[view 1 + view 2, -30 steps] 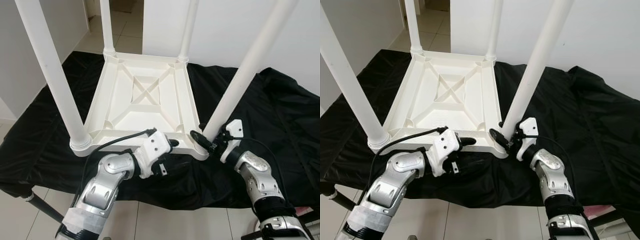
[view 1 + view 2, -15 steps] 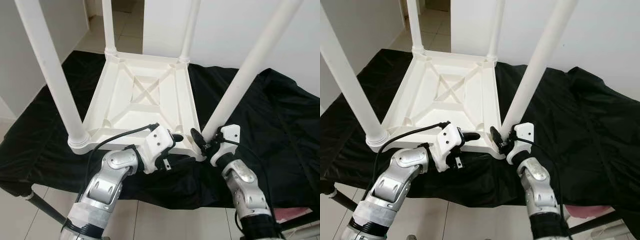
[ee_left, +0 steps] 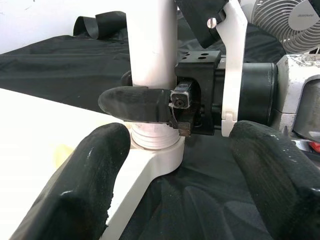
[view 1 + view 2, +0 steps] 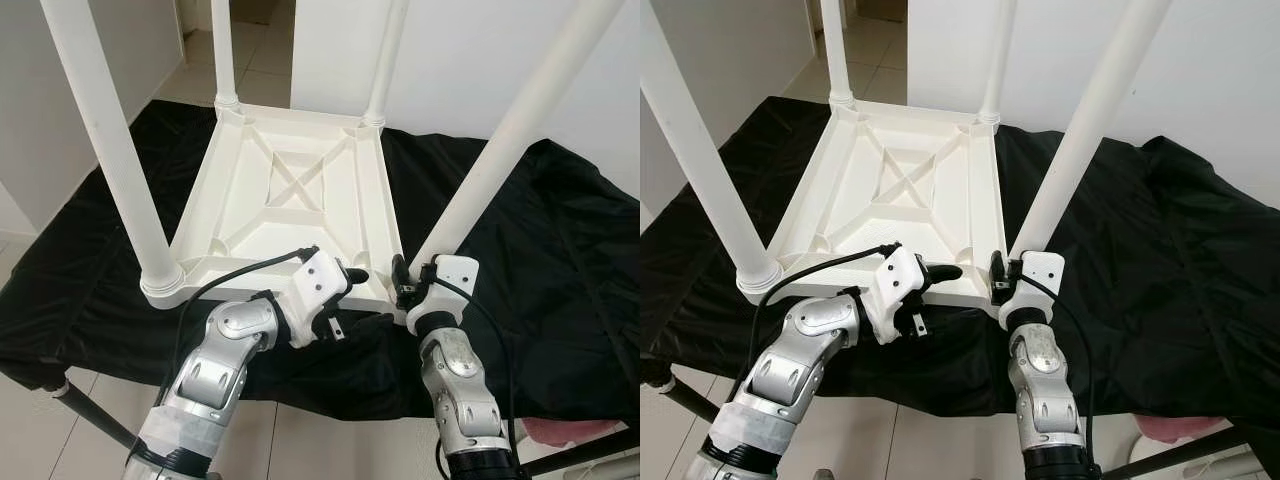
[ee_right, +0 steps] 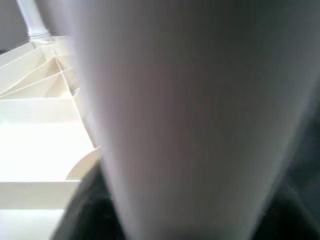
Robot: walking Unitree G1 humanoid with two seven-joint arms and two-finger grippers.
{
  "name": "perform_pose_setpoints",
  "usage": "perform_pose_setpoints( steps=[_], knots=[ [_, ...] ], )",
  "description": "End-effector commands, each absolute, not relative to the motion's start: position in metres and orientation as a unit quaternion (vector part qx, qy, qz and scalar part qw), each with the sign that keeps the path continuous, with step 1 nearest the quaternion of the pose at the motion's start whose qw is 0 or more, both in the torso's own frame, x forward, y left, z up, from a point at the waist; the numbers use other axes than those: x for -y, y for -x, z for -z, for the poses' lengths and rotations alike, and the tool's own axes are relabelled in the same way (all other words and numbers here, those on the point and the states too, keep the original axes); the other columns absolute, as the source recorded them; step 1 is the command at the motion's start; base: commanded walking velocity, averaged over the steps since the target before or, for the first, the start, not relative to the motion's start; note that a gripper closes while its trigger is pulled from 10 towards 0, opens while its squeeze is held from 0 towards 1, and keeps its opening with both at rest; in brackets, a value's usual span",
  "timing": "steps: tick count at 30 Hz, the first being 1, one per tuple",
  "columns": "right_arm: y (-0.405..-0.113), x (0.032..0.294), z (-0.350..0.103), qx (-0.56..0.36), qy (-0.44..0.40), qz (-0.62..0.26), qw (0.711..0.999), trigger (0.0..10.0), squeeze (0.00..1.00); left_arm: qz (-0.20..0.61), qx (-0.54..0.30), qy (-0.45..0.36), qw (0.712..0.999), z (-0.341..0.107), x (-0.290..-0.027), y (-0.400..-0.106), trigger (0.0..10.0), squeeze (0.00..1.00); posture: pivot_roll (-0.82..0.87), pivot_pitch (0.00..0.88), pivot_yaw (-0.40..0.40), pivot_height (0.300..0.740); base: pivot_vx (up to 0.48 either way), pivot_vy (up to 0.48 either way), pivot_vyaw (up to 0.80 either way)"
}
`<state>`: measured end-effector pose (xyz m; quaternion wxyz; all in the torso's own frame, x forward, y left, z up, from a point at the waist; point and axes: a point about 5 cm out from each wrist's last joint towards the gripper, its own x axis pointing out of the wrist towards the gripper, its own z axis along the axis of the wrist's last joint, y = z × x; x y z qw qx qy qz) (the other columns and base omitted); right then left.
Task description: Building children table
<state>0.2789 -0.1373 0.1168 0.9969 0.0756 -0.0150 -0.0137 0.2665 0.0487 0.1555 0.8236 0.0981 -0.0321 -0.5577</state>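
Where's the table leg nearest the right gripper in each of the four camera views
Left eye: the leg rises from the table's near right corner to the upper right.
Right eye: same leg, right of centre, right gripper at its base.
Left wrist: the leg stands upright at centre, a right gripper finger across it.
Right wrist: the leg is a close white blur.
Shared landmark: the leg's corner socket.

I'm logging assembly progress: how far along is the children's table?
Done: all four legs stand in the upturned tabletop on the black cloth. In hand: the right gripper is at the near-right leg base, fingers around it; the left gripper rests open at the near edge. Left: turning the table upright.
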Motion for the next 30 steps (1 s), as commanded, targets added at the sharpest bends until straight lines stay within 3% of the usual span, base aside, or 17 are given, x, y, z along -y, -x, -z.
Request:
perform_pose_setpoints(
  steps=[1, 17, 18, 30],
  knots=[
    [-0.274, 0.132, -0.100, -0.029, -0.110, 0.028, 0.993, 10.0, 1.00, 0.509, 0.035, -0.091, 0.855, -0.156, -0.049, -0.273, 10.0, 0.00, -0.02, 0.000, -0.072, 0.740, 0.000, 0.000, 0.00],
    [-0.276, 0.143, -0.111, 0.016, -0.088, -0.021, 0.996, 10.0, 1.00, 0.499, 0.036, -0.090, 0.861, -0.154, -0.053, -0.271, 10.0, 0.00, 0.00, 0.000, -0.092, 0.740, 0.000, 0.000, 0.00],
    [-0.273, 0.145, -0.112, 0.033, -0.089, -0.041, 0.995, 10.0, 0.00, 0.491, 0.036, -0.087, 0.866, -0.154, -0.054, -0.271, 10.0, 0.00, 0.00, 0.000, -0.092, 0.740, 0.000, 0.000, 0.00],
    [-0.266, 0.155, -0.109, 0.055, -0.076, -0.098, 0.991, 10.0, 0.00, 0.447, 0.038, -0.073, 0.891, -0.150, -0.058, -0.271, 10.0, 0.00, 0.01, 0.000, -0.095, 0.740, 0.000, 0.000, 0.00]
  ],
)
